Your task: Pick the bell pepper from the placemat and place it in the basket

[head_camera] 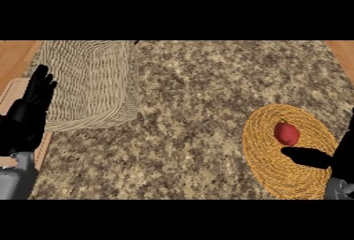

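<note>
Right hand [323, 159], cut off at the view's edge, is open just below the bell pepper [286, 133] on the placemat [266, 164]; left hand [31, 110] rests open.

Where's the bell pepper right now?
The bell pepper lies at the head view's right, on the round woven placemat, just beyond the right hand; the basket stands at upper left.

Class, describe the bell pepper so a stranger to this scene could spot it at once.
On the speckled stone counter, look right to the round golden woven placemat. The bell pepper sits on its upper half, close to the robot's right hand. It is the only red, smooth thing; the pale wicker basket stands far left.
</note>
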